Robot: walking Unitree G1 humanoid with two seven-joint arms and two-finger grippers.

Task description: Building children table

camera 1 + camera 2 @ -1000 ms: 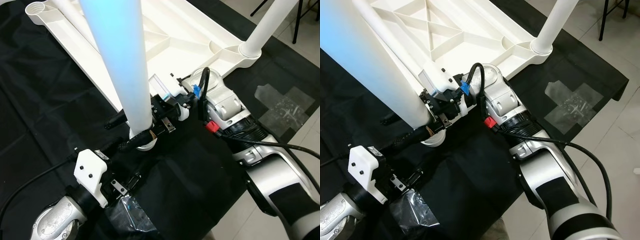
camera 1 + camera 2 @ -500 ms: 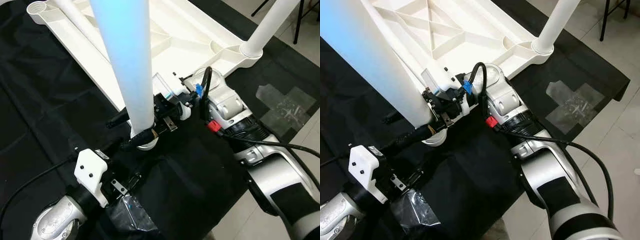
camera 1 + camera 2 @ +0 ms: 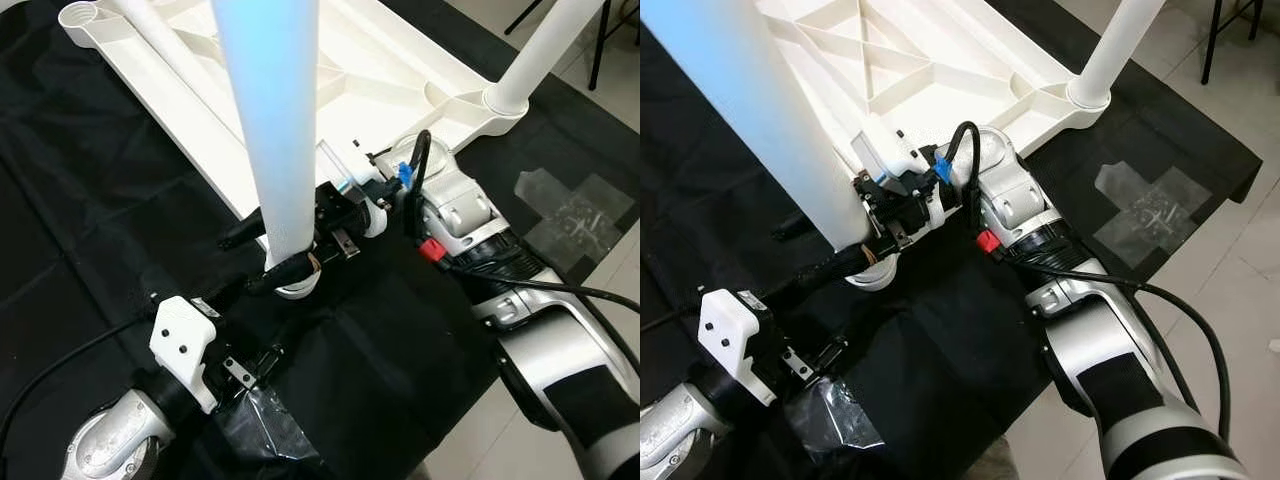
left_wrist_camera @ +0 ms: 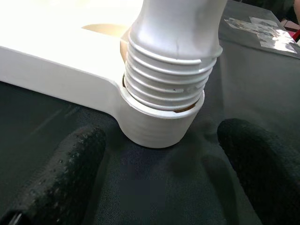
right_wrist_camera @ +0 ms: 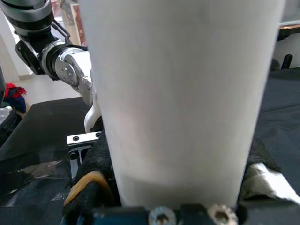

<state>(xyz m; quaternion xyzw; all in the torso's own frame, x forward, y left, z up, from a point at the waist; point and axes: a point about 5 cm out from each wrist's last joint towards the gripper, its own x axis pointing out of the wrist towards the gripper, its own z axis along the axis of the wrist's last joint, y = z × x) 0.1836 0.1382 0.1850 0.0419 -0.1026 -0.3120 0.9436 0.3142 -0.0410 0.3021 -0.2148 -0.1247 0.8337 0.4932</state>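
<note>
Overhead, head views: white table leg (image 3: 275, 130) stands upright in the corner socket (image 3: 292, 288) of the upturned tabletop (image 3: 930, 75) on black cloth (image 3: 90, 200); right tool (image 3: 872, 235) clamped on its lower end. Left wrist view: left tool (image 4: 164, 187) fingers (image 4: 70, 168) apart, flanking the socket, leg threads exposed. Right wrist view: leg gripped close.
</note>
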